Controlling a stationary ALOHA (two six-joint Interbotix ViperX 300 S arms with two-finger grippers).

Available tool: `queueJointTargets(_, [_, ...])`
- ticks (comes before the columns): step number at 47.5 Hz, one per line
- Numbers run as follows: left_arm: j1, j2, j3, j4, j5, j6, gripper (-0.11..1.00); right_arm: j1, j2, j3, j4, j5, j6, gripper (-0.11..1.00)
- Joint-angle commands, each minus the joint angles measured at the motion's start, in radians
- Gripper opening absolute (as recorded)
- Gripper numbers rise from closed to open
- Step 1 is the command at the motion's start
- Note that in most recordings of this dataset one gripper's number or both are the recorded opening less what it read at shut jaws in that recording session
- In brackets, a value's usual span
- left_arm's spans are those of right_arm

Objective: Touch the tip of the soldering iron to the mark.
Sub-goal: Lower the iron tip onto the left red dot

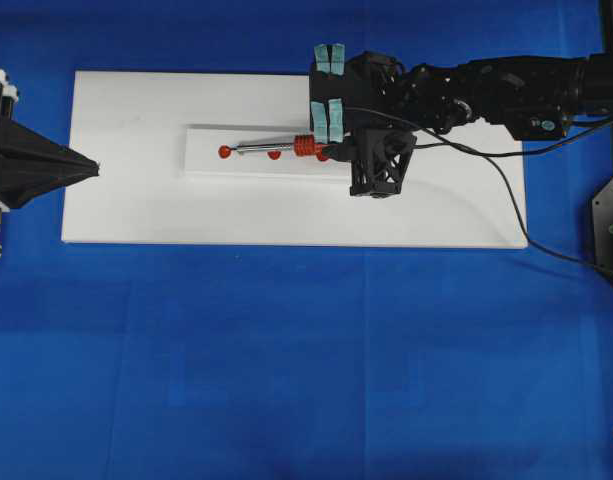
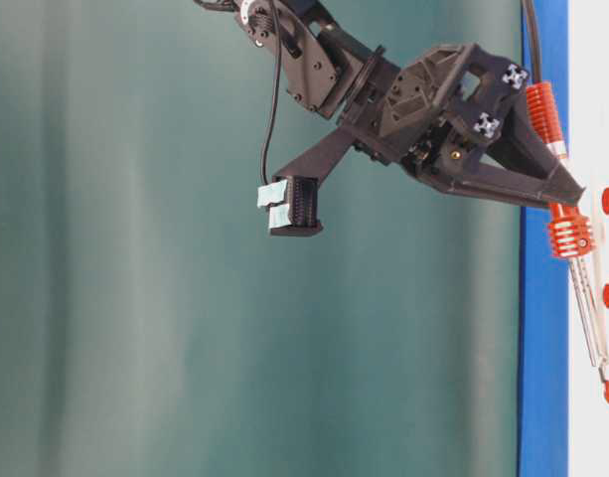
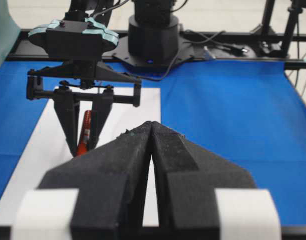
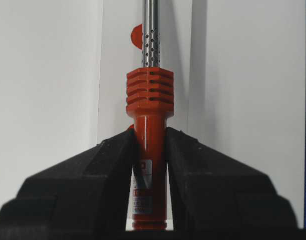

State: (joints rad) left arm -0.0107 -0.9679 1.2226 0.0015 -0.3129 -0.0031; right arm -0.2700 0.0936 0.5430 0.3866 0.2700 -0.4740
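One soldering iron (image 1: 286, 146) slants down over a raised white strip (image 1: 206, 160) on one white board (image 1: 136, 200), with its orange handle clamped between the right gripper (image 4: 149, 150) fingers. Its shaft points toward nine o'clock in the overhead view. Three red marks show on the strip: one at the tip (image 1: 233, 150), which meets the leftmost mark (image 1: 224, 152), one (image 1: 274, 154) beneath mid-shaft, and one by the ribbed collar. The left gripper (image 1: 91, 168), fingers pressed together and holding nothing, sits at the board's nine o'clock edge.

Orange-handled soldering iron (image 1: 286, 147) slants down, tip (image 1: 232, 151) at red mark (image 1: 225, 152).
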Motion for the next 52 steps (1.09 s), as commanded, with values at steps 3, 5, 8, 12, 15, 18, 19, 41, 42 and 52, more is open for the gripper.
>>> queueJointTargets(3, [-0.003,0.009,-0.009,0.000,-0.009,0.002,0.00,0.000,-0.014,-0.026,-0.002,-0.005,-0.002,0.06])
queueJointTargets(5, [-0.003,0.009,-0.009,0.000,-0.009,0.002,0.00,0.002,-0.014,-0.026,0.000,-0.005,-0.002,0.06])
queueJointTargets(8, [-0.003,0.009,-0.009,0.002,-0.009,0.002,0.00,0.002,-0.014,-0.026,0.000,-0.003,-0.002,0.06])
queueJointTargets(12, [-0.003,0.009,-0.009,0.000,-0.009,0.002,0.00,0.002,-0.014,-0.026,-0.002,-0.005,-0.002,0.06])
queueJointTargets(15, [-0.003,0.009,-0.009,0.002,-0.009,0.002,0.00,0.002,-0.014,-0.026,0.000,-0.003,-0.002,0.06])
queueJointTargets(18, [-0.003,0.009,-0.009,0.000,-0.009,0.002,0.00,0.002,-0.014,-0.026,0.000,-0.003,-0.002,0.06])
queueJointTargets(19, [-0.003,0.009,-0.011,0.000,-0.009,0.002,0.00,0.002,-0.014,-0.026,0.000,-0.005,-0.002,0.06])
queueJointTargets(41, [-0.003,0.008,-0.009,0.000,-0.009,0.002,0.00,0.006,-0.014,-0.026,0.000,0.003,0.000,0.06])
queueJointTargets(42, [-0.003,0.008,-0.011,0.002,-0.009,0.002,0.00,0.006,-0.014,-0.026,0.000,0.005,0.000,0.06])
queueJointTargets(52, [-0.003,0.009,-0.009,0.002,-0.009,0.000,0.00,0.006,-0.063,-0.031,0.000,0.034,0.002,0.06])
